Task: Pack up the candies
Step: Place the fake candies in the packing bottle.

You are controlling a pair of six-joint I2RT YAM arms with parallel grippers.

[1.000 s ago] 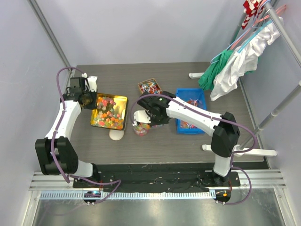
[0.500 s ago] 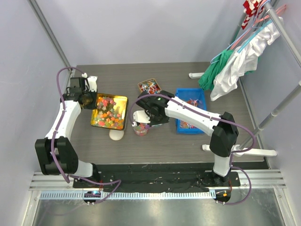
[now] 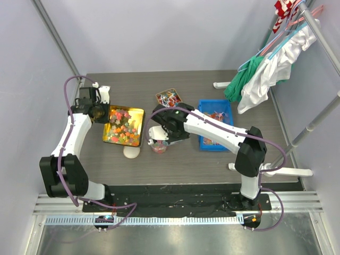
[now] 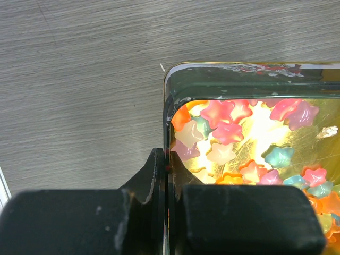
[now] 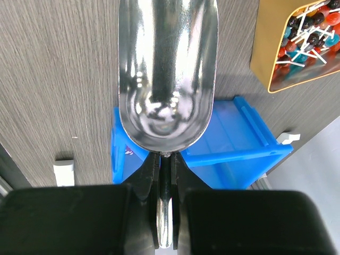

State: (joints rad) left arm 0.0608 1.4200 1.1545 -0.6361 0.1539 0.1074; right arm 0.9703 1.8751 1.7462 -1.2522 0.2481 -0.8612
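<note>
The left gripper [image 4: 167,162] pinches the gold tin [image 4: 239,74]; the right gripper [image 5: 166,159] grasps a steel scoop [image 5: 167,64].

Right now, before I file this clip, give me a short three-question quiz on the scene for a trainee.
1. True or false: the scoop held by the right gripper is loaded.
2. Multiple choice: what is the left gripper clamped on? A) the rim of the gold tin B) a fork C) a sponge
3. Fill in: the candies in the gold tin are shaped like ____.

Key: 1 false, the bowl of the scoop is empty; 2 A; 3 stars.
</note>
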